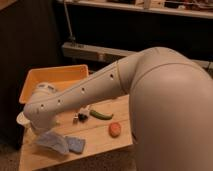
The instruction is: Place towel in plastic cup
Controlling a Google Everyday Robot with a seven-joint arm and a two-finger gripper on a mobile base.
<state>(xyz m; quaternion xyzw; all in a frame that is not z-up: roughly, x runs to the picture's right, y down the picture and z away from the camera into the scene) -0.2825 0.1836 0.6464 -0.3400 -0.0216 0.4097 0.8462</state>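
Reaching over table point(100, 141), tool point(41, 131) hidden by arm, towel point(52, 141) beneath

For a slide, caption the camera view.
Robot arm reaches over a wooden table, gripper hidden near the towel, beside an orange bin, green pepper and orange fruit.

This looks like a lab or workshop: dark walls, a long shelf point(150, 7) of equipment above, a metal rail point(95, 51) behind. A small wooden surface point(97, 137) carries an orange bin point(55, 80); the gripper point(37, 127) hangs at its left end.
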